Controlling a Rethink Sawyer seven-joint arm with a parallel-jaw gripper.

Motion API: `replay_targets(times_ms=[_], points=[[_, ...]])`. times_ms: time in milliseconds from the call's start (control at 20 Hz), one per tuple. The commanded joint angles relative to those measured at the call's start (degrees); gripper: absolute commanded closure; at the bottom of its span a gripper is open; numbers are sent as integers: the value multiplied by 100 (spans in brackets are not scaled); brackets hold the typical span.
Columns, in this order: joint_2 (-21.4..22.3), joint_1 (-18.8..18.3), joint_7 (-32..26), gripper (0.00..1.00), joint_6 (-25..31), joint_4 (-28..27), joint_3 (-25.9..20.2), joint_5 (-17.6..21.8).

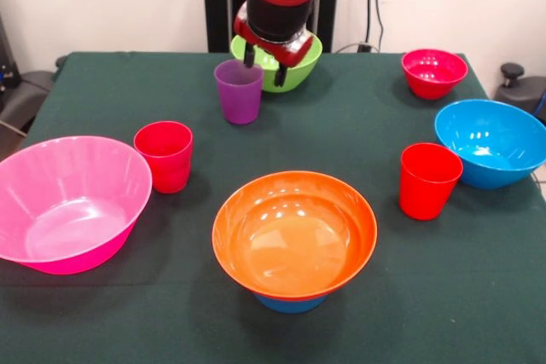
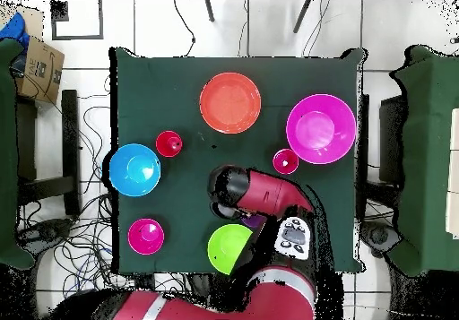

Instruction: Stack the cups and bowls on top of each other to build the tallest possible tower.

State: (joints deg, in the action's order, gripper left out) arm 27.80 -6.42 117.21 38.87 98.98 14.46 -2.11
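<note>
a: going left to right across the worktop [image 1: 111, 313], why is the large pink bowl [image 1: 68, 206] out at the left edge?

b: my guess is it's a wide piece kept aside. just beside it stands a red cup [image 1: 164, 155], upright and mouth up, ready to be lifted.

a: and the middle?

b: the orange bowl [image 1: 294, 232] sits on a small blue bowl [image 1: 290, 303], of which only a sliver peeks out under it. that's the tower so far, i'd judge: barely begun. behind it the purple cup [image 1: 238, 91] stands upright, close in front of the lime green bowl [image 1: 286, 64].

a: is the arm on that cup?

b: the gripper [image 1: 264, 61] hangs right above the cup's rim; two dark fingers [image 1: 249, 55] point down a little apart, nothing between them. the spacing suggests it's lining up a grasp on the rim.

a: further right?

b: a second red cup [image 1: 429, 180], then the large blue bowl [image 1: 492, 142] at the right edge, and the small red-magenta bowl [image 1: 434, 72] far back. all apart, all mouth up.
</note>
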Motion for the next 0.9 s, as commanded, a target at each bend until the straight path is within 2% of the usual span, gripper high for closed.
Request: replay_targets(times_ms=[50, 500, 900], points=[[-385, 113, 1065, 0, -527, -315, -202, -106], [-486, 106, 1011, 0, -690, -316, -194, -161], [-505, -261, 796, 0, -1300, -106, -551, -281]])
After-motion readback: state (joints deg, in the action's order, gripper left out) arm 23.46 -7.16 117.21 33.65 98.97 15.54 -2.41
